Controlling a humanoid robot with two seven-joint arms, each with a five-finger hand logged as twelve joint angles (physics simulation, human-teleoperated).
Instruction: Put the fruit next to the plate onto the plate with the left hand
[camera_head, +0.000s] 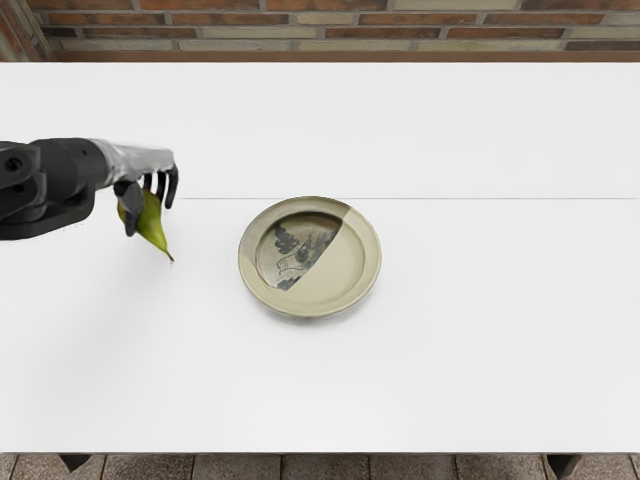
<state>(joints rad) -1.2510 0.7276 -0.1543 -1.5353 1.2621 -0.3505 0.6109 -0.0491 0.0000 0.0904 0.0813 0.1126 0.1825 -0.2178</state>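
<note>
We see the dark left hand (148, 187) reaching in from the left edge, its fingers curled down and clasped on the upper end of the yellow-green pointed fruit (155, 228), whose sharp tip juts down and to the right below the fingertips. The fruit is to the left of the round olive-beige ceramic plate (352, 285), clear of its rim, over the white table (480, 350); we cannot tell whether it touches the tabletop.
</note>
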